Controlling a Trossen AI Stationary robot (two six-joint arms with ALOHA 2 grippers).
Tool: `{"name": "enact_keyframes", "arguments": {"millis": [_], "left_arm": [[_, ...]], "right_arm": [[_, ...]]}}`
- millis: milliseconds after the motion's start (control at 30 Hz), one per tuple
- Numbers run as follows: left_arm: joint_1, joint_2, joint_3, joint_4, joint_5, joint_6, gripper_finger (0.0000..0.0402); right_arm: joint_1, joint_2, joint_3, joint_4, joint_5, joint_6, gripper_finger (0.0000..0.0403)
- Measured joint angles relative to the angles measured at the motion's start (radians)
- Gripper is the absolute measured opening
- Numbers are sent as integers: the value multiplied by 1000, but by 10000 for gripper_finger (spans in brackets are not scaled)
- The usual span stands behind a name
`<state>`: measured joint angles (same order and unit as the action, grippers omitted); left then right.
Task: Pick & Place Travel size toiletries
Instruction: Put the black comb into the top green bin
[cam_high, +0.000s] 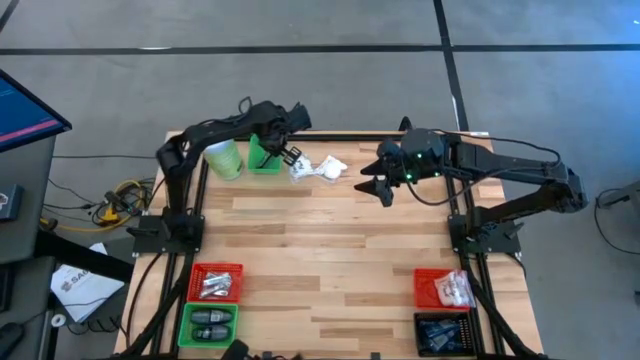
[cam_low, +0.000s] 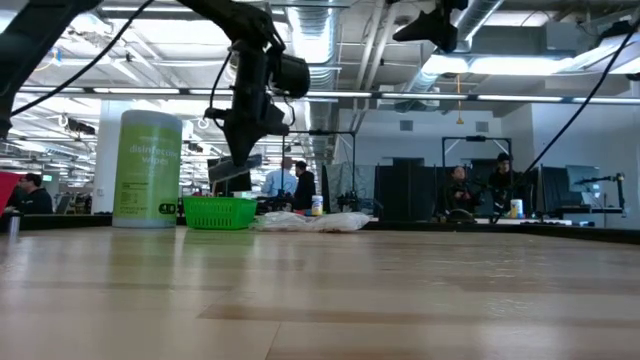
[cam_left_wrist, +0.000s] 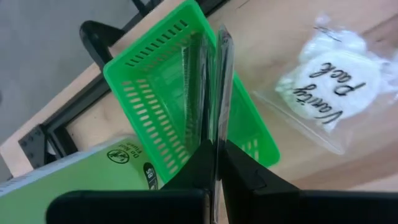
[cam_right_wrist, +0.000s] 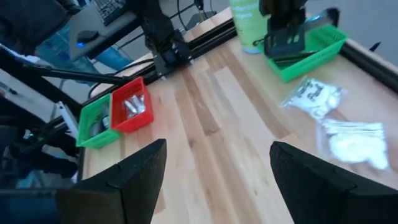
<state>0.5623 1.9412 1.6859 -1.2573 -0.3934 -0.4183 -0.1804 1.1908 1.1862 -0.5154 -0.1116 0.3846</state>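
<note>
I see the left claw (cam_high: 291, 155) pinched on a thin silvery packet (cam_left_wrist: 219, 93) over the green basket (cam_high: 263, 156) at the table's (cam_high: 330, 250) far edge; right claw (cam_high: 384, 186) wide, empty; table middle bare.

A slim silvery packet (cam_left_wrist: 219, 93) stands edge-on, pinched upright in the closed left gripper (cam_left_wrist: 214, 158) above the green basket (cam_left_wrist: 143, 81). Two clear bags of white sachets (cam_high: 318, 168) (one hand-lettered) lie flat on the bench (cam_high: 330, 250) just beside that basket.
</note>
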Motion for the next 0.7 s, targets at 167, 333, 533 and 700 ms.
{"name": "enact_keyframes", "arguments": {"millis": [167, 333, 533, 700], "left_arm": [[9, 26, 0, 18, 8, -16, 3], [18, 32, 0, 37, 8, -14, 3], [48, 32, -15, 63, 21, -23, 3], [67, 32, -68, 72, 49, -39, 3]], "right_arm": [[-39, 0, 0, 14, 0, -9, 276], [-52, 0, 0, 9, -20, -10, 276], [-51, 0, 0, 8, -30, -11, 276], [-51, 0, 0, 7, -30, -29, 276]]}}
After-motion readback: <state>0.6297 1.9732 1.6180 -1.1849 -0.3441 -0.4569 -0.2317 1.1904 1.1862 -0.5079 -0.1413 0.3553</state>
